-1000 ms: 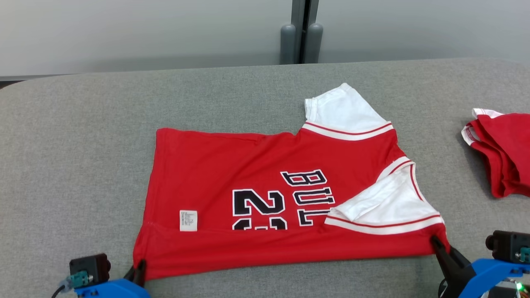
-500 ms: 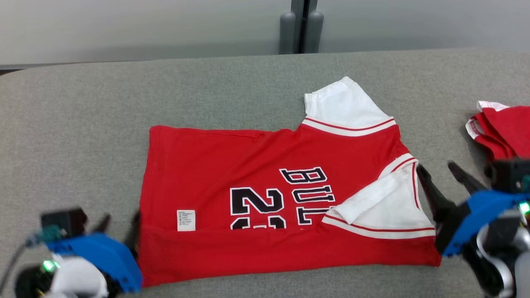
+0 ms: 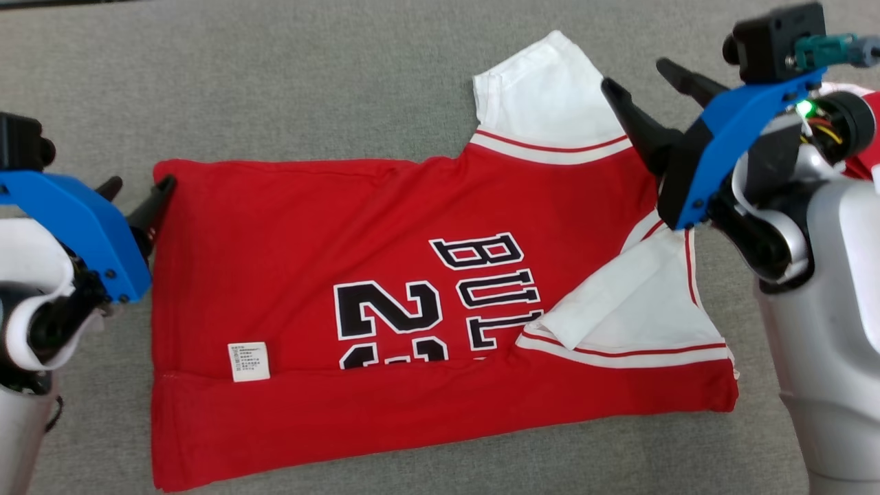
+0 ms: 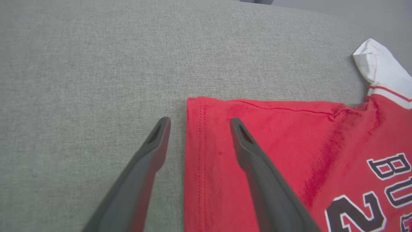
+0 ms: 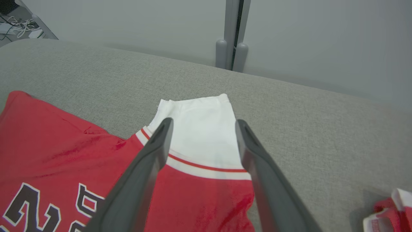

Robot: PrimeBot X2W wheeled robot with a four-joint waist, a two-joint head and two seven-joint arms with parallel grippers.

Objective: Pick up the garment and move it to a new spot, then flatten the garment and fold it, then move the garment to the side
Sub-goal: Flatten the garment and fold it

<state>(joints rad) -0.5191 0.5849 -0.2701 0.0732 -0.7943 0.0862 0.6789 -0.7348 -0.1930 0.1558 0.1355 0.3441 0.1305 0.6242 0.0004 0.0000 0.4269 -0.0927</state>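
Note:
The garment (image 3: pixel 385 227) is a red jersey with white sleeves and black lettering, lying flat on the grey padded table (image 3: pixel 275 82). Its near strip is folded up over the body. My left gripper (image 3: pixel 139 185) hovers open at the garment's far left corner. In the left wrist view the left gripper (image 4: pixel 200 120) straddles the stitched hem of the garment (image 4: pixel 289 145). My right gripper (image 3: pixel 636 75) hangs open over the far white sleeve (image 3: pixel 543 96). In the right wrist view that sleeve (image 5: pixel 199 135) lies between the open fingers of the right gripper (image 5: pixel 203 121).
A second red and white garment (image 5: pixel 386 209) lies bunched at the right end of the table, partly behind my right arm (image 3: pixel 872 137). A grey wall with a vertical post (image 5: pixel 232 48) stands beyond the table's far edge.
Both grippers have let go of the garment's near corners, opened, and moved away from me to its far corners. The head camera has tilted down, so the picture has shifted.

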